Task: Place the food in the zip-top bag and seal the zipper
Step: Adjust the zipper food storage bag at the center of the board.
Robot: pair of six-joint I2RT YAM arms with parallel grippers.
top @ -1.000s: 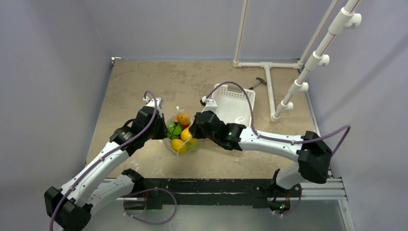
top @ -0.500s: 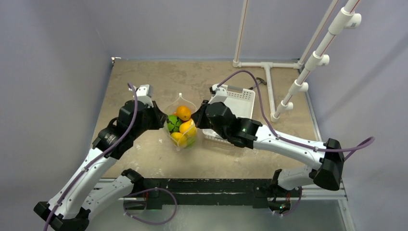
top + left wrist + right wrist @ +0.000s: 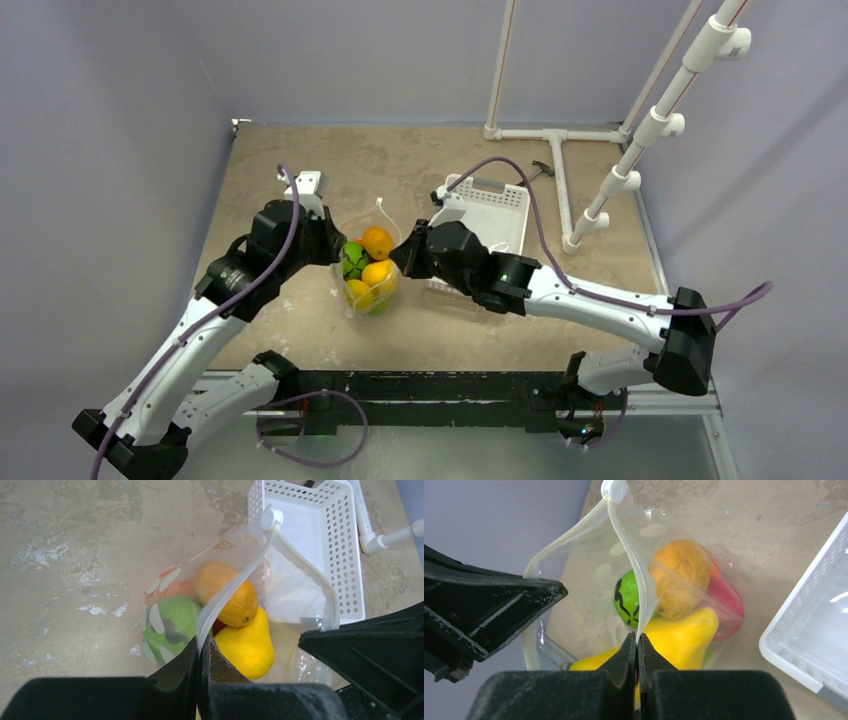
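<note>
Pinching bag (image 3: 584, 595) mouth from both sides: left gripper (image 3: 200, 642) clamped on one zipper (image 3: 232, 587) lip, right gripper (image 3: 636, 642) clamped on other. Mouth gapes between. Food (image 3: 377, 242) inside bag, hanging above table (image 3: 300, 160). Basket (image 3: 495, 215) beyond, right.
</note>
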